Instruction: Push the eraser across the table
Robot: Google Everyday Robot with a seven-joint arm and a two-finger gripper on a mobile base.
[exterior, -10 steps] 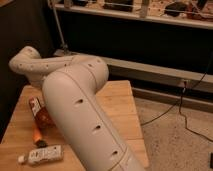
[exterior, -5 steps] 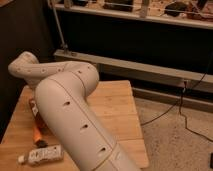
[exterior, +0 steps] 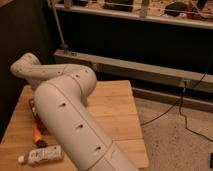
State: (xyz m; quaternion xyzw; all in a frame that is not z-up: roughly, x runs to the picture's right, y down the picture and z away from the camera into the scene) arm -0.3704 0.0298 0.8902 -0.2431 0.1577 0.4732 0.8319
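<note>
The arm (exterior: 65, 117) is stretching over the table (exterior: 114, 107) — its gripper (exterior: 35, 110), at 9 o'clock, is sitting mostly hidden, grip unreadable.

So the arm (exterior: 70, 120) is all smooth off-white plastic shell: fat, rounded tube sections, kind of matte. Little dark round holes (exterior: 62, 105) sit in a row along the biggest section, with a couple more on the next one up. A thin seam (exterior: 102, 161) shows near the bottom. The elbow (exterior: 26, 67) is a rounded knuckle, same colour. The tool is hidden behind the fat section.
</note>
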